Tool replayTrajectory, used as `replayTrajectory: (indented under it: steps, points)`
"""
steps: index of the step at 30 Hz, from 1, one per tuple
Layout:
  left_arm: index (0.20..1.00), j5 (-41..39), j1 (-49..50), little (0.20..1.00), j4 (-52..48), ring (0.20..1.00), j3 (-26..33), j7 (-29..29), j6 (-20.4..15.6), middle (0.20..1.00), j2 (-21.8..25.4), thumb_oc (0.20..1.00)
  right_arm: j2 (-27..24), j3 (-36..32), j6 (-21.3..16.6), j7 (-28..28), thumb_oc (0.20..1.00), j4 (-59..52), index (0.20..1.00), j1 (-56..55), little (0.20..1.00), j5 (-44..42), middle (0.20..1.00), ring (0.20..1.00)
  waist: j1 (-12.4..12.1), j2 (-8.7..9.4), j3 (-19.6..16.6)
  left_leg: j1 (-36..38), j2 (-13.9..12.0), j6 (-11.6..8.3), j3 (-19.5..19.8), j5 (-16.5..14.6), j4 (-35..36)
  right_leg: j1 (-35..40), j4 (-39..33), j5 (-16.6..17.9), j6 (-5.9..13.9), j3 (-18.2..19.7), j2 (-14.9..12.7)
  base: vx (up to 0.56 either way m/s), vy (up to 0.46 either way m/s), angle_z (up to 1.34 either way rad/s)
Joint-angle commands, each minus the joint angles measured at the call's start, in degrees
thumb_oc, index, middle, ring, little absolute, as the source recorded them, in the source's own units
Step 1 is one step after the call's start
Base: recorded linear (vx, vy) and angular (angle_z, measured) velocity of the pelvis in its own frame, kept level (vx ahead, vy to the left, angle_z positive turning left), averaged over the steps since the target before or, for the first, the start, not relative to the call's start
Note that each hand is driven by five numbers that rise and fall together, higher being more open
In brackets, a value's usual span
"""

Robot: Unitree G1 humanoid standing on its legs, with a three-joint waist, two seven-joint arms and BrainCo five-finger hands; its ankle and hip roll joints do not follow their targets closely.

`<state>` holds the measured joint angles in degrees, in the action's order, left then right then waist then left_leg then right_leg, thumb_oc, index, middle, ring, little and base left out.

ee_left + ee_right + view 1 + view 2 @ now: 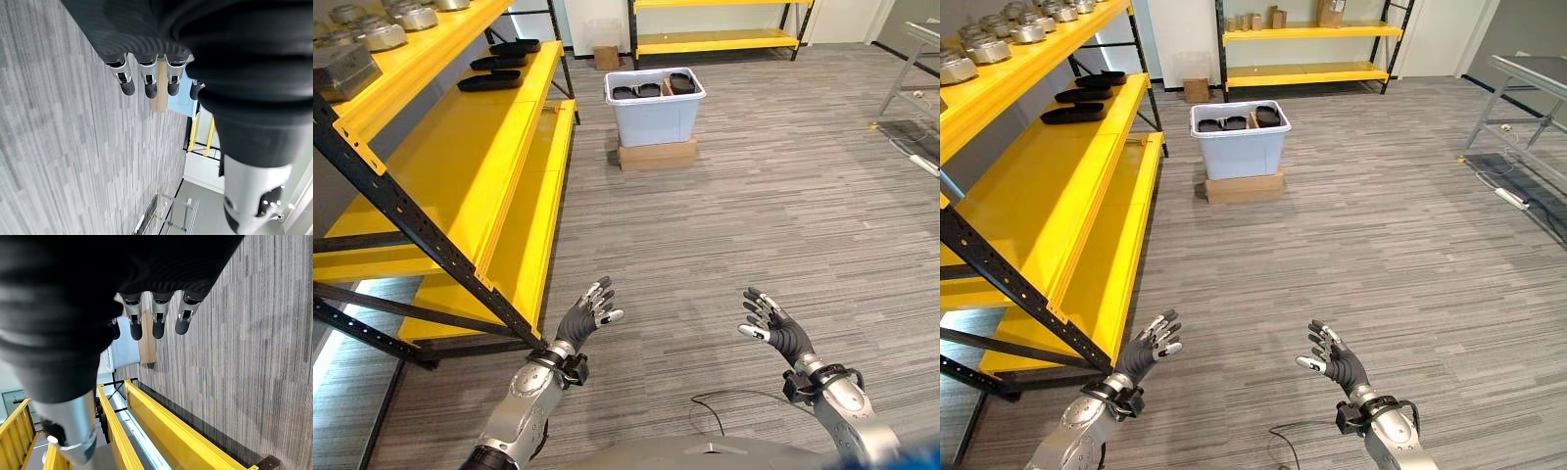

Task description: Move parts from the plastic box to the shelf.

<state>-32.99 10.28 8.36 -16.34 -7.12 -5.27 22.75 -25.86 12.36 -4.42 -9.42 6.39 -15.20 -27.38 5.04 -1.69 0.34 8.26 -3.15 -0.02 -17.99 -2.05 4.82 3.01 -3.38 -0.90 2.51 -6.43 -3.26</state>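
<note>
Both hands, left (590, 311) and right (770, 325), hover spread and empty above bare grey floor, well apart from the pale-blue plastic box (654, 106) of black parts (650, 89) on its cardboard base (656, 154), beside the yellow shelf (460, 147) bearing black trays (495, 72).

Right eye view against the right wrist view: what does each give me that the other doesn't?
The right eye view alone gives the black parts inside the plastic box, three black parts already on the yellow shelf, and the left hand, open. The right wrist view alone gives the underside framing of the shelf up close. Both show the right hand, open and empty, the box on its cardboard base, and the grey floor.
</note>
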Motion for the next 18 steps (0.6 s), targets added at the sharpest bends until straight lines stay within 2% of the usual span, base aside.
replayTrajectory:
  steps: [1, 18]
  points:
    - [1.0, 1.5, -0.7, 1.0, -3.2, 1.0, 2.9, -0.3, -3.7, 1.0, 1.4, 1.0, -0.4, 0.7, -2.7, -1.0, 1.0, -0.8, 1.0, 1.9, 1.0, -0.1, 1.0, 1.0, -0.2, 3.65, -1.3, -1.3, -4.3, -3.57, 1.6, 1.3, -0.6, 0.0, 0.2, 4.0, 6.62, -1.1, -7.2, 0.0, 0.0, 0.0]
    - [1.0, 0.4, -0.2, 1.0, -2.0, 1.0, 2.5, -0.4, -3.5, 1.0, 0.5, 1.0, -0.3, 1.5, -2.6, -1.1, 1.0, -0.2, 1.0, 2.1, 1.0, -0.4, 1.0, 1.0, -0.3, 3.52, -1.4, -1.0, -4.6, -3.74, 1.9, 1.5, -0.5, 0.8, -0.1, 3.6, 6.41, -1.4, -7.0, 0.0, 0.0, 0.0]
